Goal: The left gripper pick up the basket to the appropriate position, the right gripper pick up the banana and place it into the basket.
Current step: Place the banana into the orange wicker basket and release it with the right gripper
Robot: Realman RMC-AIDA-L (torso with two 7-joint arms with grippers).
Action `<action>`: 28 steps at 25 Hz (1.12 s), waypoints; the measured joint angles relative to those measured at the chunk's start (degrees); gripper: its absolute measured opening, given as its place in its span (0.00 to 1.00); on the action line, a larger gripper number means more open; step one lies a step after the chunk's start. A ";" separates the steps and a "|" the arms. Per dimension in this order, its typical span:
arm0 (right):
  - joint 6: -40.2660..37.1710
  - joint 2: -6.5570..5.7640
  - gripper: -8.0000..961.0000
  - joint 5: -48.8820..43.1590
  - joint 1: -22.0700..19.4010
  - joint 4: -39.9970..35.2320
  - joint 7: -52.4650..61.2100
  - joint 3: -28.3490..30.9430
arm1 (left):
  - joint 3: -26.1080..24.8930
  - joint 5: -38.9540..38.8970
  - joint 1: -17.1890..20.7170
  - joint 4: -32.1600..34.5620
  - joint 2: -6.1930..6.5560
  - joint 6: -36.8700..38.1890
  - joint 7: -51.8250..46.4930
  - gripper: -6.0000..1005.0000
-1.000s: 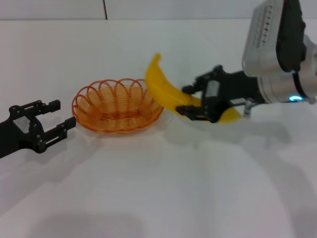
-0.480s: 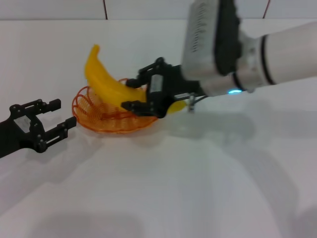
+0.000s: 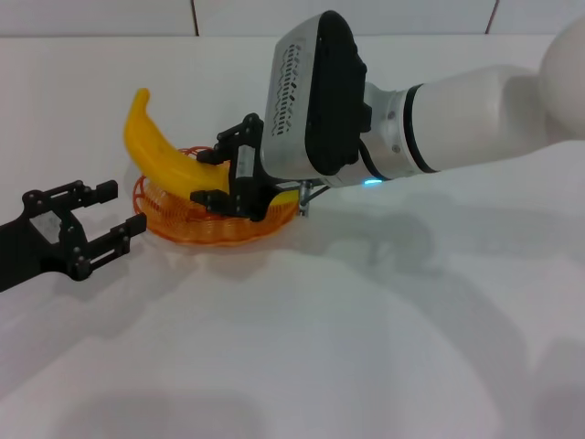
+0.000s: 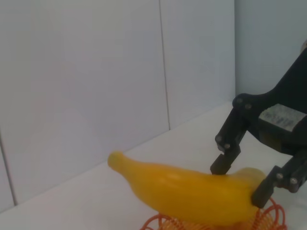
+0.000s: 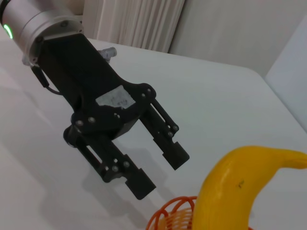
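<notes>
White tabletop is spreading across the head view, with a pale wall running along its far edge. Toward the robot's left, the basket is sitting flat on that surface, its orange wire loops showing beneath the load. Reaching in from the right side, the right gripper is clenching the banana near its lower end, one finger above the fruit and one below. It is holding the fruit over the basket at a slant, the free pointed tip rising up and to the left past the basket's rim while the gripped end is lower but still above the wire bowl. Whether that end is touching the wire cannot be made out. The left wrist view is showing the same grasp from the side: black fingers are pressing on the yellow skin, with orange loops just under it. The left gripper is hovering just beside the basket's left rim with its fingers spread apart, gripping nothing and not touching the wire. In the right wrist view that spread claw is appearing beside the yellow tip.
</notes>
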 joint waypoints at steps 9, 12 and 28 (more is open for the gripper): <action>0.05 0.00 0.49 -0.37 0.94 1.63 -0.53 -0.40 | 0.00 0.01 -0.16 0.00 0.00 0.01 0.08 0.57; 0.17 0.00 0.50 -0.10 1.05 2.07 -1.49 -0.41 | 0.00 0.01 -0.20 0.00 0.00 0.01 0.09 0.57; -0.18 -0.27 0.80 0.05 -3.05 -3.06 -1.24 1.19 | -0.54 0.01 0.44 -1.34 0.00 0.10 0.30 0.57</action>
